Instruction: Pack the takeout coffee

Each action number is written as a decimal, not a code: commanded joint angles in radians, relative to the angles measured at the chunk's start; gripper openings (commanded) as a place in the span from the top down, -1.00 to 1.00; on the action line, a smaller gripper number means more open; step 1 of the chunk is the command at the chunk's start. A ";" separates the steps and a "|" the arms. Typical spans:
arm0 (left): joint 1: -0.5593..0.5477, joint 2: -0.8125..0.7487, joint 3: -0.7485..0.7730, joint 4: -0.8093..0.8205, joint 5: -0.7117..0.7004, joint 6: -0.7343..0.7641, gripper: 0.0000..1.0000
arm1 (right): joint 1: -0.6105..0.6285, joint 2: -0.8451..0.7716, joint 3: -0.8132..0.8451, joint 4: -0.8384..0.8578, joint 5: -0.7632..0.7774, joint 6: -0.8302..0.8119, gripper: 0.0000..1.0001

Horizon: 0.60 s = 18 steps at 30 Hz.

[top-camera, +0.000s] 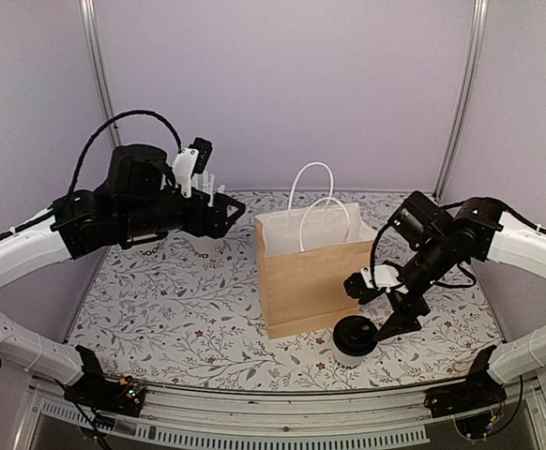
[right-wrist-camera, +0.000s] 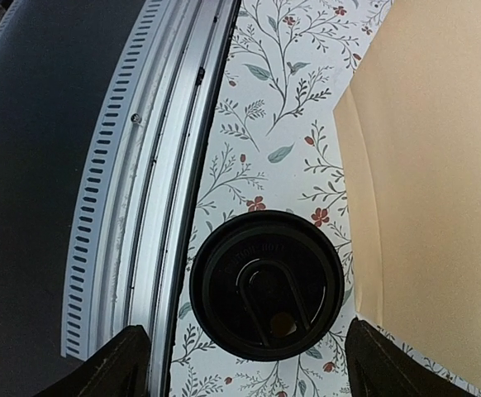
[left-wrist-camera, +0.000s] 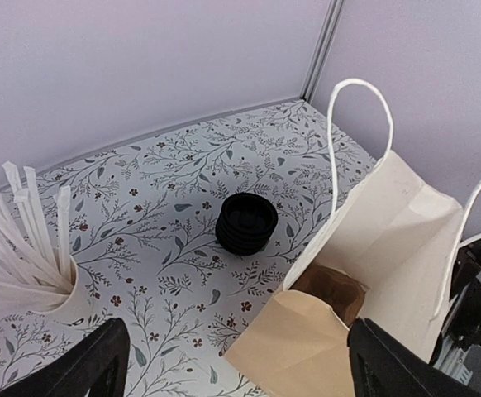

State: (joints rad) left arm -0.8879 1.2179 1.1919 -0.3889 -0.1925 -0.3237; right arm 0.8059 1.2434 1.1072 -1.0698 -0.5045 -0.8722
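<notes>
The takeout coffee point(top-camera: 356, 339), a small white cup with a round black lid point(right-wrist-camera: 266, 284), stands on the floral table near the front edge, just in front of the brown paper bag's front right corner. The bag stands upright and open, with white handles. My right gripper point(top-camera: 378, 319) hovers above the cup, open, with one finger on each side of the lid in the right wrist view point(right-wrist-camera: 240, 364). My left gripper point(top-camera: 235, 217) is open and empty, held high at the back left, looking down into the bag's mouth point(left-wrist-camera: 406, 240).
A stack of black lids point(left-wrist-camera: 246, 223) lies on the table behind the bag. A white cup holding paper-wrapped straws point(left-wrist-camera: 26, 256) stands at the back left. The table's metal front rail point(right-wrist-camera: 141, 190) runs close beside the coffee.
</notes>
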 commanded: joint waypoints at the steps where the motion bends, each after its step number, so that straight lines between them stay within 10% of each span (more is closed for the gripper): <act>1: 0.013 -0.019 -0.027 0.026 -0.004 -0.047 -0.87 | 0.030 0.028 0.072 0.034 0.126 0.064 -0.74; 18: 0.014 -0.023 -0.006 -0.001 -0.034 -0.030 -0.84 | 0.137 0.141 0.072 0.007 0.227 0.095 -0.82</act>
State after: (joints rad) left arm -0.8875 1.1851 1.1584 -0.3866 -0.2222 -0.3679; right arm 0.9096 1.3708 1.2160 -1.0554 -0.3332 -0.8032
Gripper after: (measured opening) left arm 0.921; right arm 0.912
